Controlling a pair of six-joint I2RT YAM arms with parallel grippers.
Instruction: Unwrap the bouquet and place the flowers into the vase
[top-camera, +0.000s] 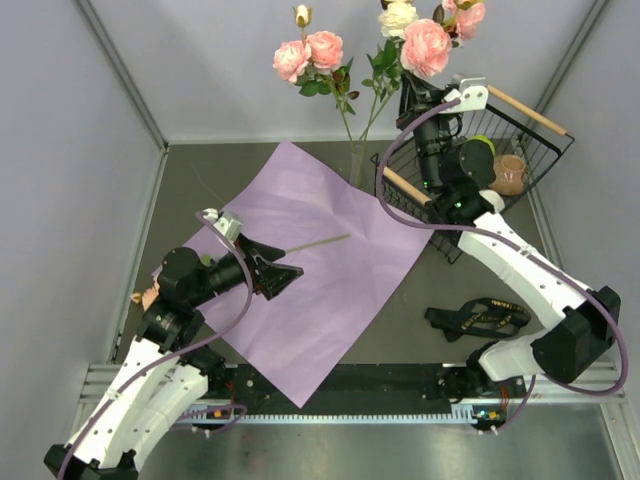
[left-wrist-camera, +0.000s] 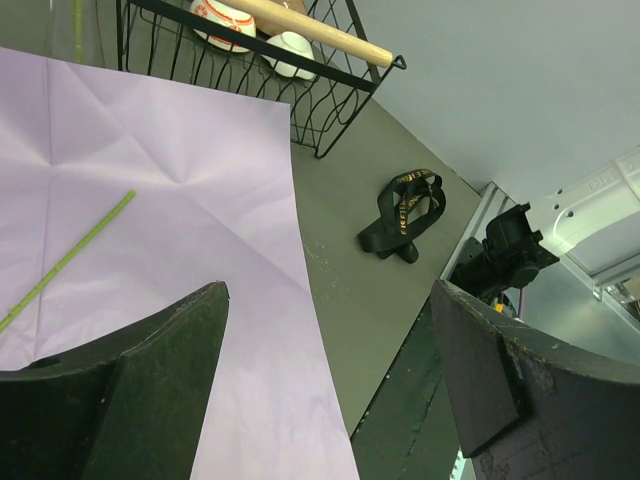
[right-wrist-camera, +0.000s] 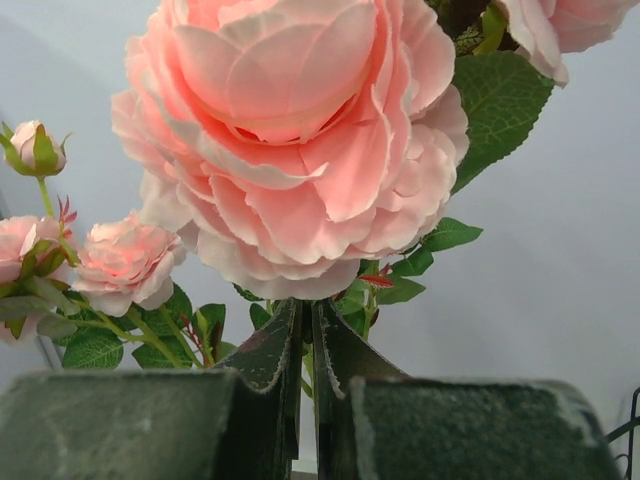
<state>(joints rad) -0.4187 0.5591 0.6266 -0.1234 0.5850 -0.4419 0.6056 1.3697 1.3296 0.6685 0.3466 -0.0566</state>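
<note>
right tool (right-wrist-camera: 308, 318) pinched on pink rose (right-wrist-camera: 300, 140) stem (bloom just above), left tool (left-wrist-camera: 328, 300) spread above paper sheet (left-wrist-camera: 150, 140)

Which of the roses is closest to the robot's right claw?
The largest pink rose, directly above the shut right gripper; the smaller blooms sit off to its side.

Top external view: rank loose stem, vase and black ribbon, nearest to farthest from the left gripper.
1. Loose stem, on the paper just ahead of the left gripper.
2. Vase, at the paper's far edge.
3. Black ribbon, right, off the paper.
</note>
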